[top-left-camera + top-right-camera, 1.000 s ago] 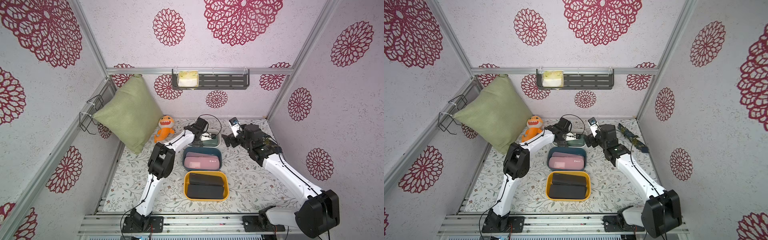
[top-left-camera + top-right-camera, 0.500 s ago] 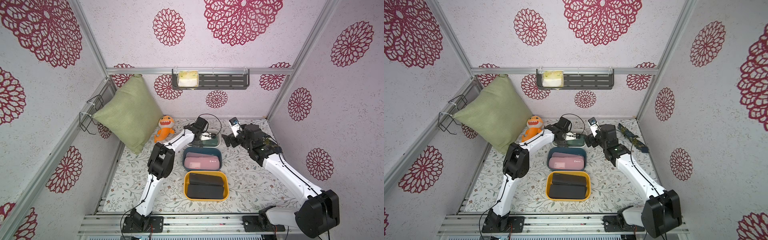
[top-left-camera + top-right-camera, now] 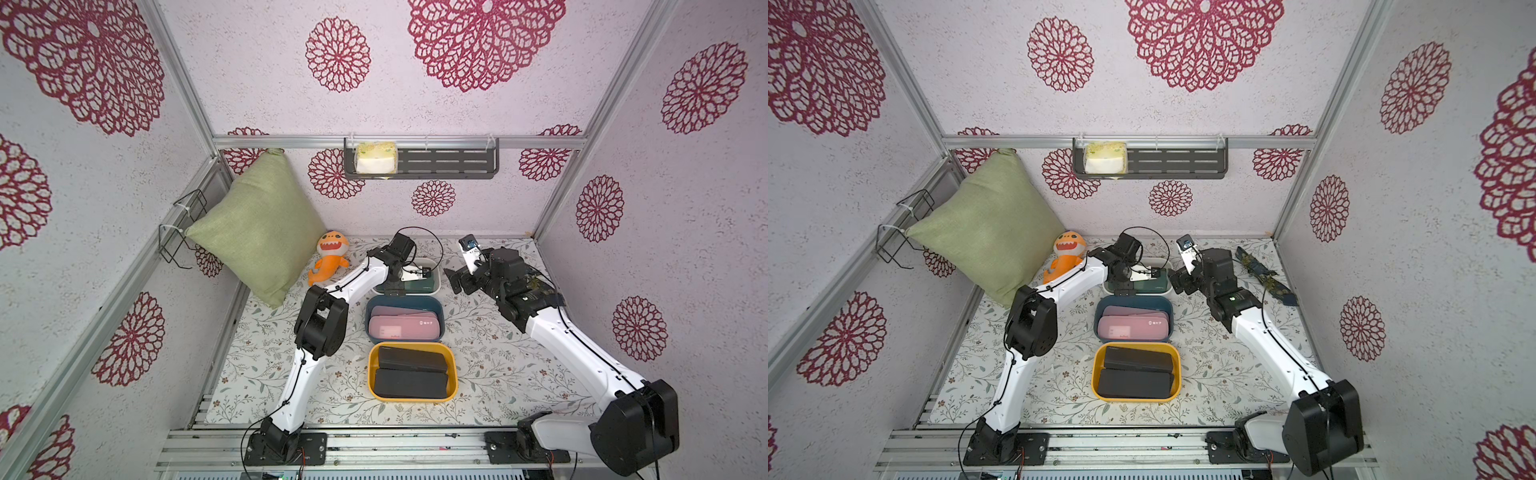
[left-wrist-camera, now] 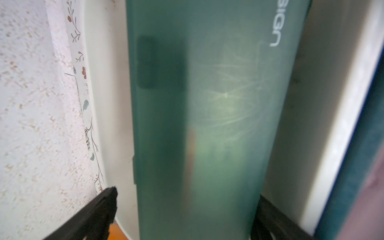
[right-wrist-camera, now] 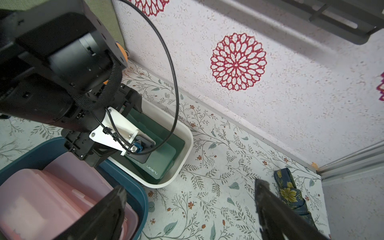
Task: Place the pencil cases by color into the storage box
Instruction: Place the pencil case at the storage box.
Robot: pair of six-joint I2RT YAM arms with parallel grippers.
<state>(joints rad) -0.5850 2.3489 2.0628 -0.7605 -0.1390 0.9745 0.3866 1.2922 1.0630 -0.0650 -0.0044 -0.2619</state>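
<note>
Three bins stand in a row. The white bin at the back holds dark green pencil cases. Pink cases lie in the dark blue bin, and black cases in the yellow bin. My left gripper reaches down into the white bin. In the left wrist view it is open, its fingers either side of the top green case, with a gap at one finger. My right gripper hovers open and empty over the floral cloth, right of the bins.
A dark blue floral cloth strip lies by the right wall. An orange plush and a green pillow sit at the back left. A black shelf hangs on the back wall.
My left gripper's jaws have spread slightly wider around the green case in the white bin. Neither arm has visibly shifted.
</note>
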